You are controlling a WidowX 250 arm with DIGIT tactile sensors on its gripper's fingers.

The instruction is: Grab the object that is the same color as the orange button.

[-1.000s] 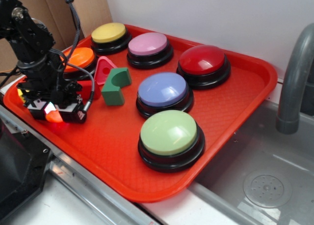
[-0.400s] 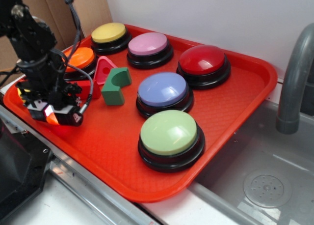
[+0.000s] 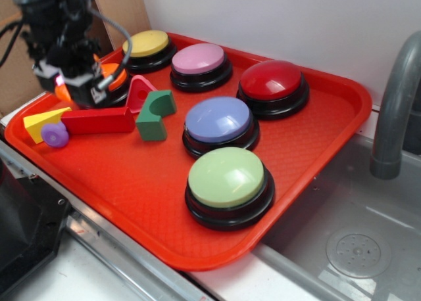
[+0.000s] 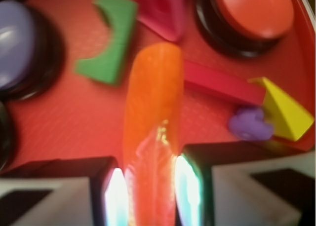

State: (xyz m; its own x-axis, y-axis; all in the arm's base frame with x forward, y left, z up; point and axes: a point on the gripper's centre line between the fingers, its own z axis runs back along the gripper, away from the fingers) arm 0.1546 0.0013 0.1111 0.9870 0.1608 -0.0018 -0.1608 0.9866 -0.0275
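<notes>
The small orange crescent object [image 4: 153, 117] is clamped between my gripper [image 4: 148, 196] fingers and hangs lifted above the red tray [image 4: 74, 122]. In the exterior view my gripper [image 3: 74, 89] is raised at the tray's far left, with a bit of the orange object [image 3: 62, 89] showing under it. The orange button [image 3: 113, 73] sits just behind the gripper, partly hidden by it. In the wrist view the orange button [image 4: 254, 11] is at the top right.
A red bar [image 3: 99, 120], yellow wedge [image 3: 43, 122], purple piece [image 3: 54, 135], green block [image 3: 156, 115] and pink triangle [image 3: 140, 94] lie below the gripper. Yellow [image 3: 146, 43], pink [image 3: 198, 58], red [image 3: 271, 79], lilac [image 3: 217, 119] and green [image 3: 225, 176] buttons fill the tray. A faucet [image 3: 395, 104] stands to the right.
My gripper has risen from the tray's front left and moved back toward the orange button, carrying the orange object. The yellow wedge, purple piece and red bar are now uncovered.
</notes>
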